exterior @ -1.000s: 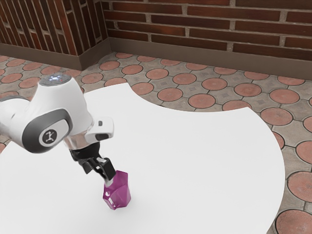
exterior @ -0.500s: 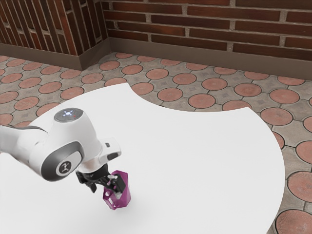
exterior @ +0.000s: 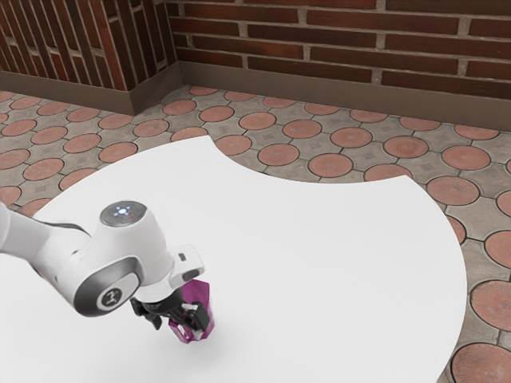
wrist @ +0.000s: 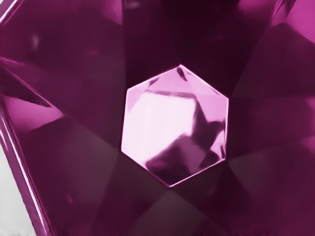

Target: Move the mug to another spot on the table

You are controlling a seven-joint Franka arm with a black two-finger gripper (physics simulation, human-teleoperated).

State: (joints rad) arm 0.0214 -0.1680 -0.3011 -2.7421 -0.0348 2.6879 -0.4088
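Observation:
A faceted purple mug (exterior: 197, 297) stands upright on the white table (exterior: 319, 255), well in from its edges, left of centre in the exterior view. My gripper (exterior: 188, 321) has come down from above onto the mug and stands open, with its black fingers (exterior: 205, 317) low against the mug's side. The white hand hides most of the mug's top. In the wrist view I look straight down into the mug (wrist: 74, 162), onto its pale hexagonal bottom.
The round white table spreads wide toward the exterior view's right and back. It runs on below the mug and out of the picture. Beyond it lie a floor of round brick pavers (exterior: 351, 136) and brick walls (exterior: 335, 40).
My hand has come down over the mug, from just above its rim to low around it. The arm has swung lower and toward the view's right. The mug has stayed in place.

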